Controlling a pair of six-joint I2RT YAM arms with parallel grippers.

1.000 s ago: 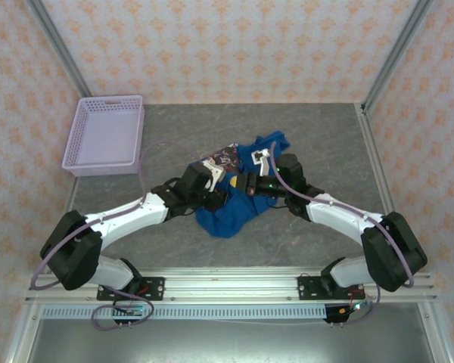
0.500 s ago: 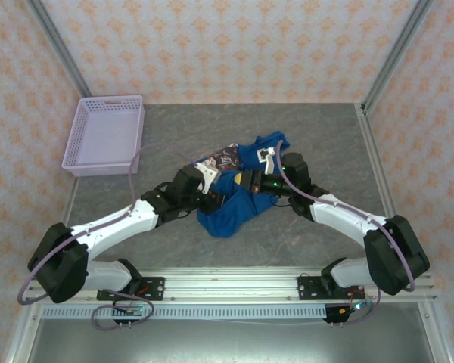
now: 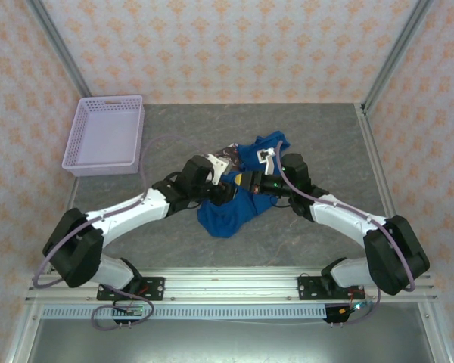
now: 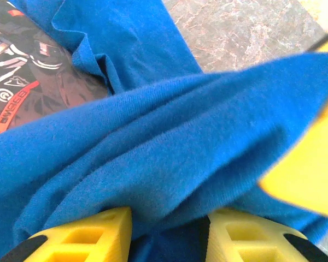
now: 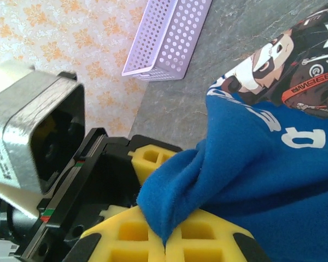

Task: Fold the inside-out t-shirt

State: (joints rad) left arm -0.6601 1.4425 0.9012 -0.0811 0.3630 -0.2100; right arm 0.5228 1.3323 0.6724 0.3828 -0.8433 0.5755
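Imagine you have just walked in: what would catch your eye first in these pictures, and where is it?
A crumpled royal-blue t-shirt lies in the middle of the grey table, and the right gripper is shut on a fold of it. A cartoon print shows on the shirt's far side. A lavender basket sits at the table's far left corner.
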